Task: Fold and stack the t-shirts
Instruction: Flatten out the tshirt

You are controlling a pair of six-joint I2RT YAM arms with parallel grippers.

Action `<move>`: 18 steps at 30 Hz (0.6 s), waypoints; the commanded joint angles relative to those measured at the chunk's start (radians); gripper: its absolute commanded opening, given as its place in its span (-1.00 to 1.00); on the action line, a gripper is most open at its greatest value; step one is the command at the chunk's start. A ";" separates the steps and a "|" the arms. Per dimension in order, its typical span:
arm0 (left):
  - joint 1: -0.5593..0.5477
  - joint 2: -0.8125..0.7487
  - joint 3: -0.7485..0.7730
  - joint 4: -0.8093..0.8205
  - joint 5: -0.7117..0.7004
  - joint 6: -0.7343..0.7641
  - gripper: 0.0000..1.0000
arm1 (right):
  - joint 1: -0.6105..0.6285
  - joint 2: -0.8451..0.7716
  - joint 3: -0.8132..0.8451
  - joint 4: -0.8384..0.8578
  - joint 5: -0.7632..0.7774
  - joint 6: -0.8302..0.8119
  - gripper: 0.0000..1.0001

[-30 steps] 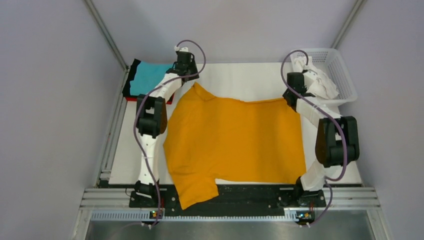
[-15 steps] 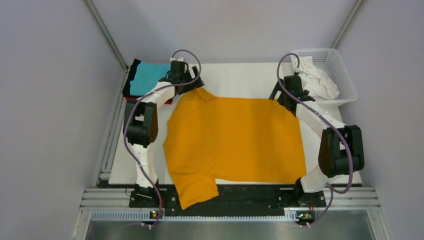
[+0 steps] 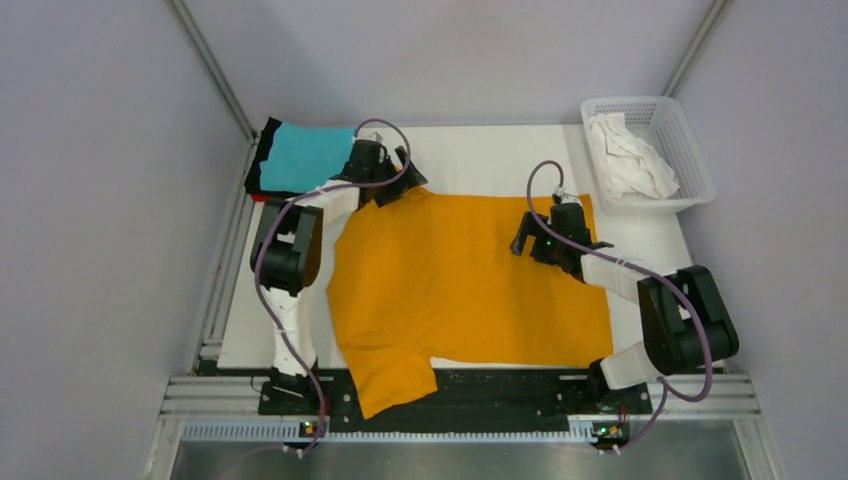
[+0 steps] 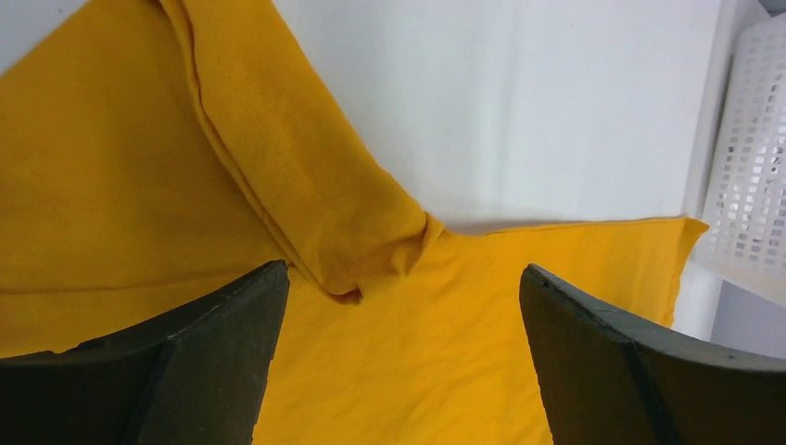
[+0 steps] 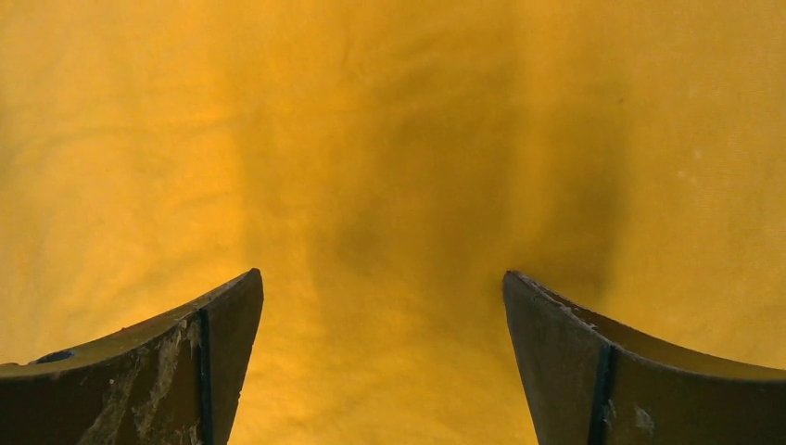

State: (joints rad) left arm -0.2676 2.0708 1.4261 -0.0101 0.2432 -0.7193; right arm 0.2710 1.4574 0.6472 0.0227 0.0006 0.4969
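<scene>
An orange-yellow t-shirt [image 3: 470, 280] lies spread flat across the white table, one sleeve hanging over the near edge. My left gripper [image 3: 402, 186] hovers open over its far left corner. In the left wrist view that gripper [image 4: 403, 269] has nothing between its fingers, and a folded sleeve [image 4: 297, 167] lies just beyond it. My right gripper [image 3: 525, 243] stands open above the shirt's right half. The right wrist view shows only orange cloth below this gripper [image 5: 382, 274]. A cyan t-shirt [image 3: 300, 157] tops a folded stack with black [image 3: 263, 152] and red [image 3: 260, 198] edges. A crumpled white t-shirt [image 3: 628, 165] sits in the basket.
The white mesh basket [image 3: 690, 150] stands at the far right corner, also visible in the left wrist view as the basket [image 4: 751, 185]. Bare white table [image 3: 480, 160] lies beyond the orange shirt. Grey walls close in both sides. A black rail [image 3: 500, 385] runs along the near edge.
Both grippers opened and let go of the orange shirt's far edge, which now lies flat. The right arm swung from the far right corner inward over the shirt. The left moved slightly right.
</scene>
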 commanded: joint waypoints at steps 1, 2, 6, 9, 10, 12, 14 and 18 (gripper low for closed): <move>-0.006 0.028 0.047 0.073 -0.031 -0.031 0.97 | -0.001 0.044 -0.017 0.056 -0.035 -0.013 0.97; -0.007 0.033 0.052 0.061 -0.048 -0.026 0.97 | -0.001 0.050 -0.018 0.056 -0.034 -0.014 0.98; -0.006 0.043 0.054 0.033 -0.079 -0.023 0.97 | 0.000 0.070 -0.014 0.053 -0.037 -0.015 0.97; -0.013 0.051 0.059 0.040 -0.102 -0.014 0.98 | 0.000 0.075 -0.015 0.051 -0.037 -0.015 0.97; -0.014 0.060 0.072 0.036 -0.112 -0.015 0.97 | -0.001 0.073 -0.015 0.051 -0.035 -0.016 0.97; -0.014 0.088 0.113 0.034 -0.111 -0.019 0.97 | 0.000 0.073 -0.014 0.047 -0.030 -0.018 0.97; -0.015 0.119 0.155 0.038 -0.101 -0.030 0.97 | 0.000 0.073 -0.012 0.042 -0.023 -0.020 0.97; -0.015 0.176 0.236 0.043 -0.094 -0.047 0.97 | 0.000 0.075 -0.009 0.037 -0.015 -0.024 0.98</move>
State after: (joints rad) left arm -0.2779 2.2021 1.5703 -0.0040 0.1589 -0.7429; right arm 0.2710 1.4971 0.6468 0.1062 -0.0109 0.4858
